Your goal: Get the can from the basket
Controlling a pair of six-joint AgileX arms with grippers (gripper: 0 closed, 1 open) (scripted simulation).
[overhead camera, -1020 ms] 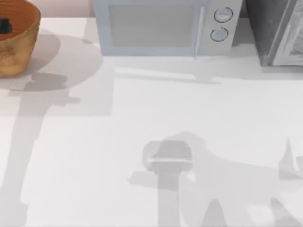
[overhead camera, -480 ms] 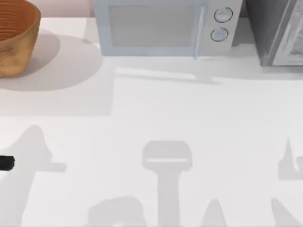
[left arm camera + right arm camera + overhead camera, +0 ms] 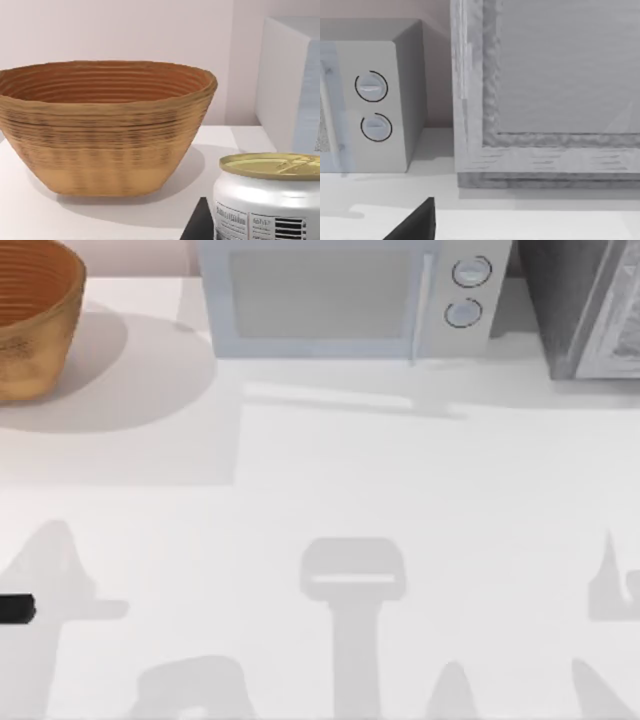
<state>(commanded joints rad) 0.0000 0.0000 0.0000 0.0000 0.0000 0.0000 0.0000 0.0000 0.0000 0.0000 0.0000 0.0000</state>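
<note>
Top view first: the basket point(image 3: 30, 330) is seen in the upper left corner of the frame, standing on the white table point(image 3: 330, 480), partly cut by the frame edge. The pale grey microwave point(image 3: 340, 295) is found along the top edge at the centre, well apart from the basket, and a grey framed cabinet point(image 3: 585, 310) is set in the upper right corner just beside it. At the left edge, below the middle of the frame, a black tip of the left gripper point(image 3: 15, 609) is caught, far below the basket. Grey arm shadows are thrown across the lower part of the table.

Over to the left wrist view: the can point(image 3: 270, 200) is shown close up in the lower right of the frame, upright, its dull gold top level and its silver-white wall printed with a barcode. It is out of the basket. A dark finger point(image 3: 199, 226) is pressed against the can's wall at the bottom edge, and the can is taken to be pinched by the left gripper. The basket point(image 3: 105, 130) is seen behind it, filling the left and centre, upright on the table point(image 3: 30, 200), with ribbed inner walls in plain sight. A corner of the microwave point(image 3: 292, 85) is seen at the right edge.

Right wrist view now: the microwave's two round knobs point(image 3: 372, 107) are shown at the left, the cabinet point(image 3: 545, 100) at the right. A dark wedge of the right gripper point(image 3: 415, 225) is seen at the bottom edge; whether it is spread or pressed together cannot be told.
</note>
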